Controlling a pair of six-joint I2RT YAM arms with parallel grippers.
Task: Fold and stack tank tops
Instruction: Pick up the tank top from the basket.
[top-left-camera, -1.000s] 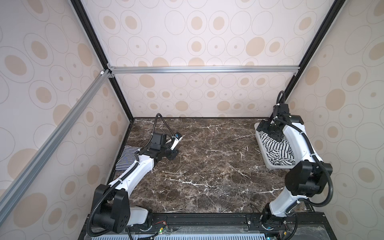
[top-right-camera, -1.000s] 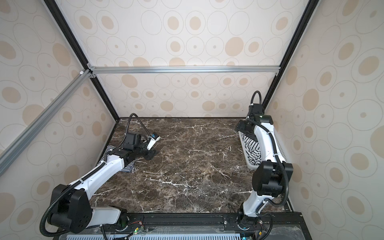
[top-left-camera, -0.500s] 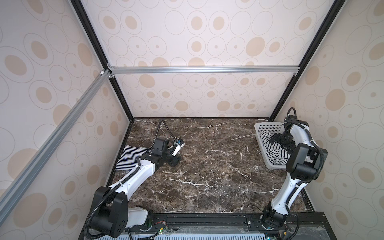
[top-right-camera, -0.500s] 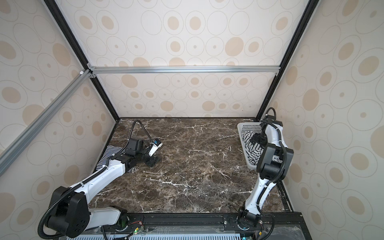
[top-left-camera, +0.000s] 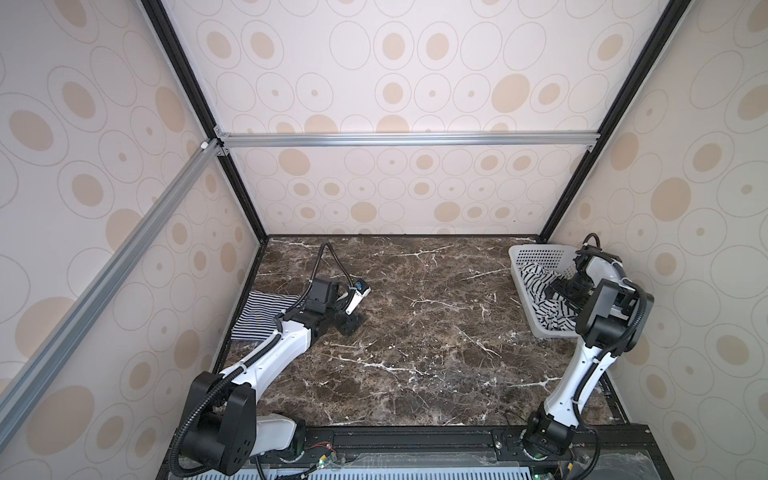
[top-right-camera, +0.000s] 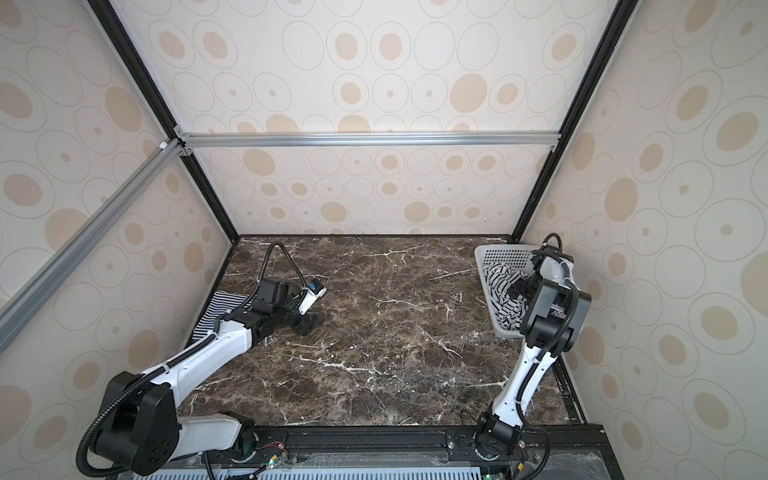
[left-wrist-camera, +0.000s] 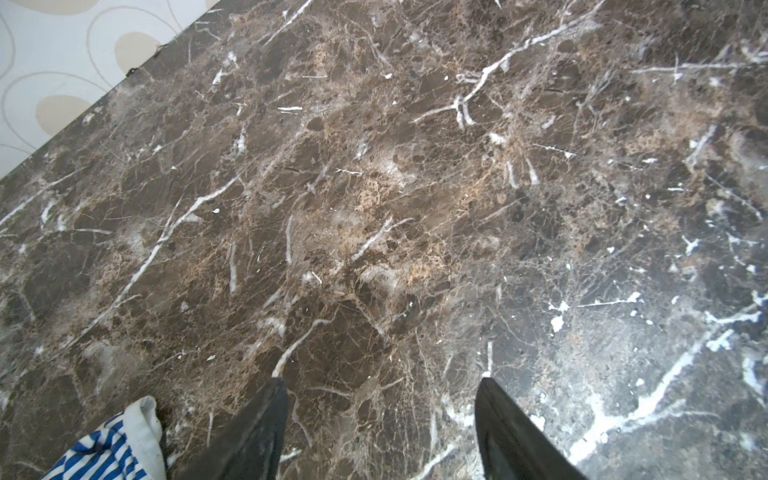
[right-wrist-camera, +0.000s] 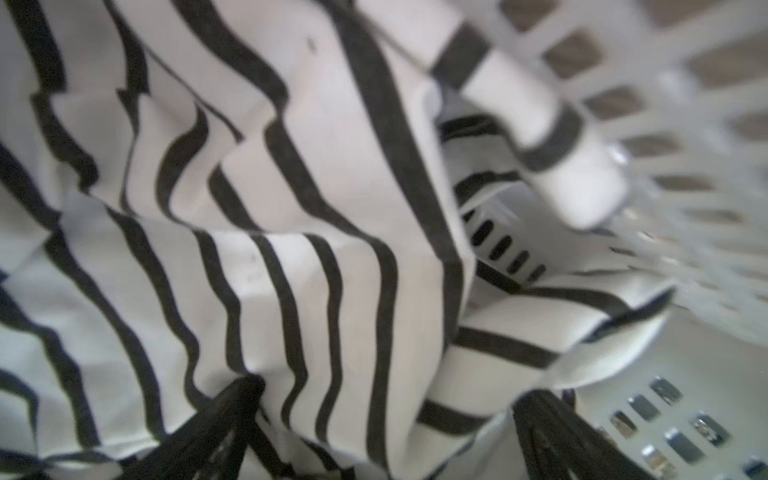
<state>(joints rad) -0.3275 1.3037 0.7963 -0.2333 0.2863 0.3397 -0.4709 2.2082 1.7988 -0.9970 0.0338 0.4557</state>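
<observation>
My right jaws stand wide open over the crumpled white, black-striped knit tank top (top-left-camera: 536, 286) in the white perforated plastic basket (top-left-camera: 536, 252) far right, likely to fetch it, while my left jaws stand open beside the flat navy-striped tank top (top-left-camera: 255, 311) at left.

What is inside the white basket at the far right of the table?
A crumpled white tank top with black stripes lies in the basket, the open right gripper over it. Anything beneath the cloth is hidden.

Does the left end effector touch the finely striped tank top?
Apart. The left wrist view shows the left end effector open, with a strip of bare table between its nearer finger and the finely striped tank top.
</observation>
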